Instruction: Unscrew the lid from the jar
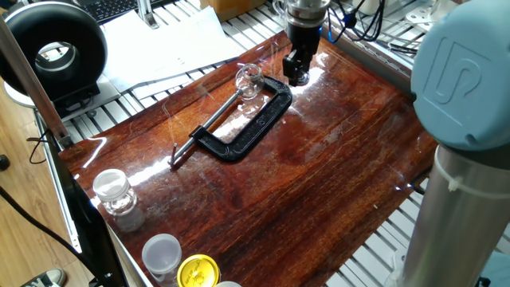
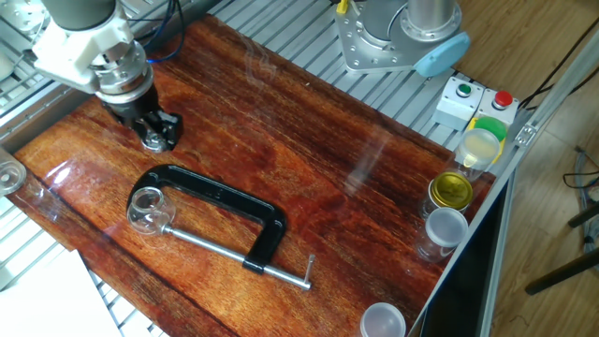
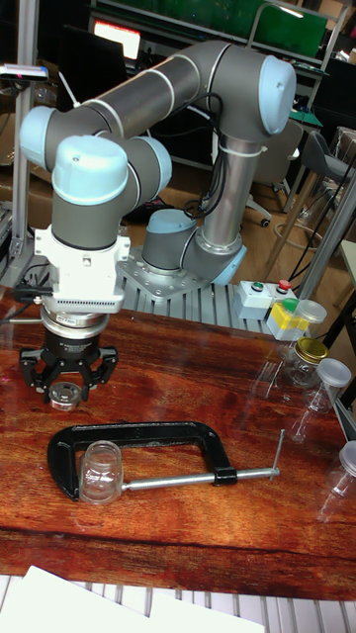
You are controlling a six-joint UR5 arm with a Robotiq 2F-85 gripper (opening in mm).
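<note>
The small clear jar (image 1: 249, 80) (image 2: 147, 208) (image 3: 101, 470) lies held between the screw and the frame of a black C-clamp (image 1: 247, 131) (image 2: 225, 197) (image 3: 148, 432) on the wooden table. My gripper (image 1: 296, 76) (image 2: 154, 140) (image 3: 67, 396) hangs low over the table just beyond the clamp's frame, apart from the jar. It is shut on a small round glassy lid (image 3: 67, 397) (image 2: 153, 143), which shows between the fingers. The jar's mouth looks bare.
A larger clear jar with a bulbous top (image 1: 115, 199), a clear jar with a whitish lid and a yellow lid (image 1: 198, 271) stand at one table corner. More jars (image 2: 447, 192) and a button box (image 2: 473, 98) sit near the robot base. Paper sheets (image 1: 171, 40) lie past the table edge.
</note>
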